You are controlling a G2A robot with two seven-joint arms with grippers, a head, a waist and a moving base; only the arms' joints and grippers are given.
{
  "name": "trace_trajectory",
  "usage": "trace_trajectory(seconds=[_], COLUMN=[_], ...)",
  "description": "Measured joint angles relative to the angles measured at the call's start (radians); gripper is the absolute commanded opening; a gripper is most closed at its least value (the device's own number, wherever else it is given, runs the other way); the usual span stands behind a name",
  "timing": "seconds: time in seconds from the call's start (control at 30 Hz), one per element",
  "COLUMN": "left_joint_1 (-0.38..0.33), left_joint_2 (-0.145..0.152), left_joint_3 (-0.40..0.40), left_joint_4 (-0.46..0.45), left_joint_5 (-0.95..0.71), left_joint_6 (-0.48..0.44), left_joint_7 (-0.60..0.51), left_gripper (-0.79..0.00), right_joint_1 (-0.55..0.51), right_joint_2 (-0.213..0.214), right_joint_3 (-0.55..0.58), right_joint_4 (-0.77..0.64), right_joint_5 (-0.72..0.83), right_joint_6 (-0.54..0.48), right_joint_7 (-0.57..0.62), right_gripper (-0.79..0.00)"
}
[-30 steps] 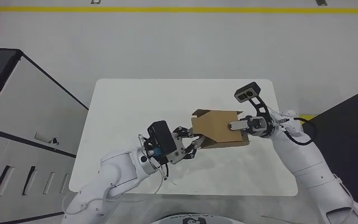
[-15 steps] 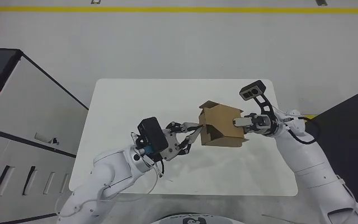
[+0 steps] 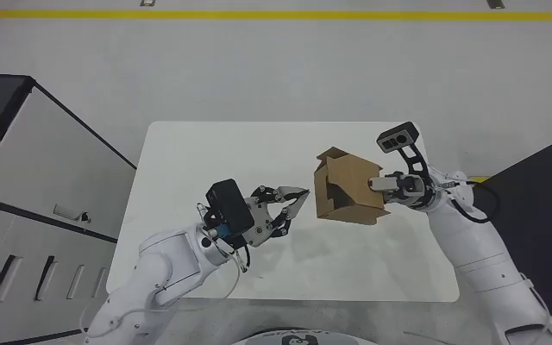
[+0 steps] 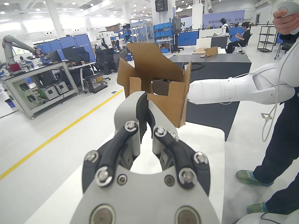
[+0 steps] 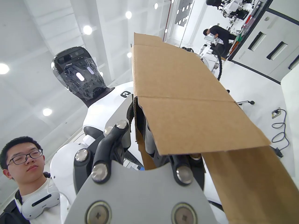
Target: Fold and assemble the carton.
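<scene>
A brown carton (image 3: 345,185) with loose open flaps hangs tilted above the white table (image 3: 216,155), right of centre. My right gripper (image 3: 379,184) is shut on its right wall; in the right wrist view the cardboard (image 5: 177,82) runs between that gripper's (image 5: 140,129) fingers. My left gripper (image 3: 295,197) sits a short gap left of the carton, pointing at it, shut with nothing in it. From the left wrist, the carton's open end (image 4: 149,71) faces the left gripper (image 4: 146,117), with several flaps standing out around the opening.
The table's left half and front strip are bare. A grey cabinet (image 3: 52,172) stands off the table's left side and a dark unit (image 3: 526,190) off its right.
The right arm has lifted and tilted the carton and carried it right and back. The left gripper, which was at the carton's left edge, has drawn back to the left.
</scene>
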Motion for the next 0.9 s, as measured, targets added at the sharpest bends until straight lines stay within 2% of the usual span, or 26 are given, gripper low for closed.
trace_trajectory(seconds=[0.47,0.9], left_joint_1=[-0.021,-0.031], left_joint_2=[-0.004,-0.004], left_joint_3=[0.062,0.082], left_joint_4=[0.006,0.013], left_joint_5=[0.033,0.032], left_joint_6=[-0.012,-0.016], left_joint_7=[-0.002,-0.01], left_gripper=[-0.785,-0.785], right_joint_1=[-0.011,-0.013], right_joint_2=[-0.002,0.002], right_joint_3=[-0.017,-0.021], right_joint_4=[-0.037,-0.051], right_joint_5=[0.003,0.006], right_joint_6=[0.0,0.0], right_joint_7=[0.0,0.0], right_gripper=[-0.785,-0.785])
